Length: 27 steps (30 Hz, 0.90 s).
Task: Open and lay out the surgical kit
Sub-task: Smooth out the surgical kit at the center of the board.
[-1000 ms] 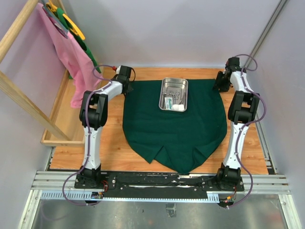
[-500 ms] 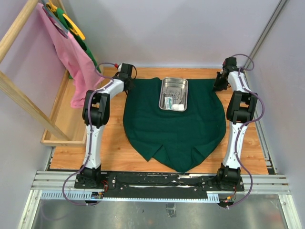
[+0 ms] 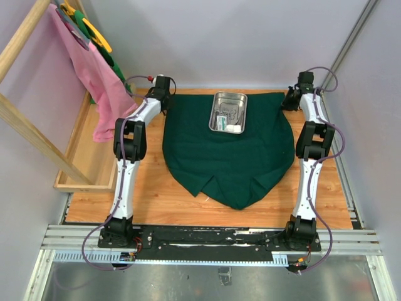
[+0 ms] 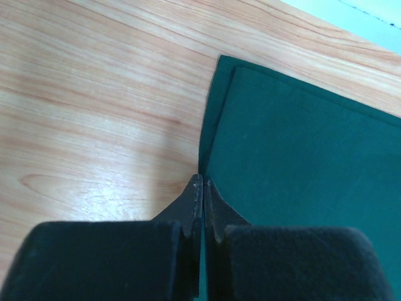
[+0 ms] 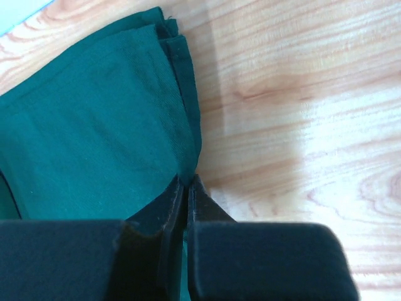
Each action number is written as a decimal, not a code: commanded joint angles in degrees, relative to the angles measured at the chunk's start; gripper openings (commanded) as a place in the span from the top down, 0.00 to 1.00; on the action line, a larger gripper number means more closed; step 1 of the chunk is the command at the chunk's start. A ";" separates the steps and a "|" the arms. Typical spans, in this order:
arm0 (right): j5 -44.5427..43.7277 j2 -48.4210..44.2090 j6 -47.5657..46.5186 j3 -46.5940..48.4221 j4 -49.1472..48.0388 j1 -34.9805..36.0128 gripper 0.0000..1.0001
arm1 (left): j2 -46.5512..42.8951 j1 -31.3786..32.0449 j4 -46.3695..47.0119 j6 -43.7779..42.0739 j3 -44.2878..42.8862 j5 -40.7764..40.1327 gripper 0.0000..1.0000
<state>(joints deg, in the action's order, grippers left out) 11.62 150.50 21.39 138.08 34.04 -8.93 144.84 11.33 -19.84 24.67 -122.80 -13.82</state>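
The surgical kit's dark green cloth wrap [image 3: 229,153] lies spread on the wooden table, its far edge near the back wall. A shiny steel tray [image 3: 228,112] rests on its far middle, with slim steel instruments and a white wad inside. My left gripper [image 3: 164,100] is shut on the cloth's far left edge [image 4: 210,144]; the left wrist view shows the jaws [image 4: 202,183] pinched together with green cloth between them. My right gripper [image 3: 289,102] is shut on the far right edge [image 5: 182,113], its jaws [image 5: 187,180] pressed on the folded hem.
A wooden rack [image 3: 37,81] stands at the left with pink cloth [image 3: 94,75] and green and yellow items hanging from it. A shallow wooden box [image 3: 81,163] lies below it. Bare table [image 3: 163,200] shows in front of the cloth.
Both grippers closed on the cloth's far corners and moved toward the back wall, dragging the cloth and tray that way. The cloth's near tip has slid farther from the arm bases.
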 commanded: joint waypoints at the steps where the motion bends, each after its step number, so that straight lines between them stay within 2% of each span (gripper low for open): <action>1: 1.48 1.85 3.00 1.71 -5.14 -2.40 0.99 | 1.31 -1.94 0.31 -0.81 -1.03 -0.23 0.99; 9: 4.04 2.97 4.08 2.45 -8.12 -2.47 0.97 | 3.04 -2.11 0.86 -1.46 -3.81 1.97 0.99; 10: 4.68 2.78 4.24 2.45 -8.26 -2.54 0.88 | 2.52 -2.10 0.85 -1.57 -3.66 2.37 0.98; 11: 5.23 2.43 4.36 2.33 -8.30 -2.52 0.74 | 1.76 -2.15 0.85 -1.51 -3.35 2.59 0.93; 14: 6.30 -0.58 4.32 0.41 -8.44 -2.53 0.49 | -1.95 -2.11 1.15 -1.17 -1.47 3.36 0.70; 16: 6.27 -5.01 4.30 -3.60 -9.43 -2.43 0.43 | -5.36 -2.02 1.13 -0.65 0.10 3.83 0.58; 17: 6.09 -7.68 4.29 -6.30 -10.01 -2.29 0.40 | -7.33 -2.02 1.07 -0.32 1.09 4.12 0.57; 21: 5.67 -20.53 4.03 -17.69 -11.30 -1.11 0.38 | -16.49 -1.44 -0.01 1.57 6.35 6.26 0.55; 27: 6.63 -41.97 1.96 -38.15 -10.24 5.04 0.37 | -32.38 1.94 -2.72 4.11 23.18 5.47 0.55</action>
<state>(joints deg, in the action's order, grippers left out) 17.52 122.04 25.47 108.95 23.99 -8.91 122.61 10.83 -21.12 26.55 -107.53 -8.97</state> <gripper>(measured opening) 0.627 0.447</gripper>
